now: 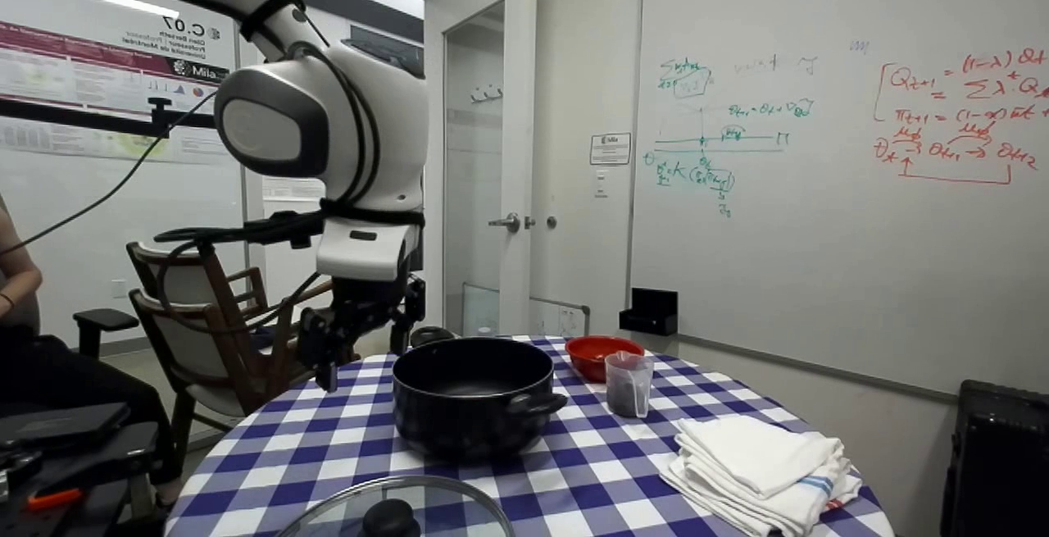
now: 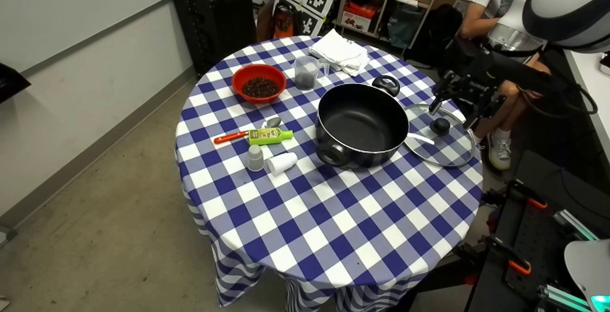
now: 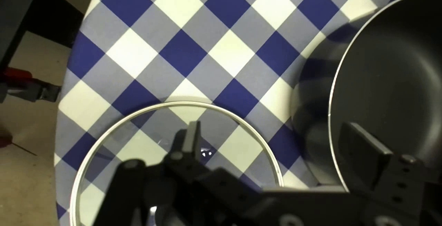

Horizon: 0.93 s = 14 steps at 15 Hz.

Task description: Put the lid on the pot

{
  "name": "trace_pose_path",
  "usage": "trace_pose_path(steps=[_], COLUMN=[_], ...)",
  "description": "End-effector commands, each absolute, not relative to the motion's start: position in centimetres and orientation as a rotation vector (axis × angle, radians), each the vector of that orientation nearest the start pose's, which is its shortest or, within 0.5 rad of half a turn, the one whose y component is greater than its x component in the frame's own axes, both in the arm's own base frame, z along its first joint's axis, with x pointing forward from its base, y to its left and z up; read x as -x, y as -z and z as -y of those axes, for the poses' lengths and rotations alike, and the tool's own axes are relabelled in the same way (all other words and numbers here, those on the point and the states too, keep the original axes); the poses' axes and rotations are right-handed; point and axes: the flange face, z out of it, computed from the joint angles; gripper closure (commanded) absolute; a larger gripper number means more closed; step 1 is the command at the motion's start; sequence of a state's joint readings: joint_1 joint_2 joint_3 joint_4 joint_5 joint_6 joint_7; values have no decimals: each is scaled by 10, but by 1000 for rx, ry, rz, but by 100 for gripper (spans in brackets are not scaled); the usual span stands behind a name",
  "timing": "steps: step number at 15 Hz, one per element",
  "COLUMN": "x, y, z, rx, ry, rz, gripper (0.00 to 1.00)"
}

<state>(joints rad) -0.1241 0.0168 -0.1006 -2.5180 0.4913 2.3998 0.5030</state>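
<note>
Gripper: jaws well apart, holding nothing; raised near lid and pot, touching neither.
Knob: upright, ungripped; prob. not lined up under gripper yet.
Lid: flat on cloth, just beside pot.
Pot: upright, uncovered.
Done: no step yet, as far as visible.
Left: line up, grip knob, lift, carry over, seat on pot, let go.
In the way: pot itself, below one finger in wrist view; poss. clipped going down so wide.
White strip: at lid's pot-side edge; can't tell what.
Past pot: bowl, jug, bottle, cup; towels off to side; all outside lid-to-pot path, apparently.
</note>
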Motion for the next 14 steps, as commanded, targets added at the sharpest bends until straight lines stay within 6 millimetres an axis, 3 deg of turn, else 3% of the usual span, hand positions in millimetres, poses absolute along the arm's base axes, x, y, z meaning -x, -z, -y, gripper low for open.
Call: trace_pose_path(steps=[1,8,14], x=[-430,-427,-450], y=[-234,-210,-198], z=[116,172,182], rx=[2250,2142,2249], ry=[-218,-129,-123], rz=[-1742,-1978,-1932], gripper=[0,0,0])
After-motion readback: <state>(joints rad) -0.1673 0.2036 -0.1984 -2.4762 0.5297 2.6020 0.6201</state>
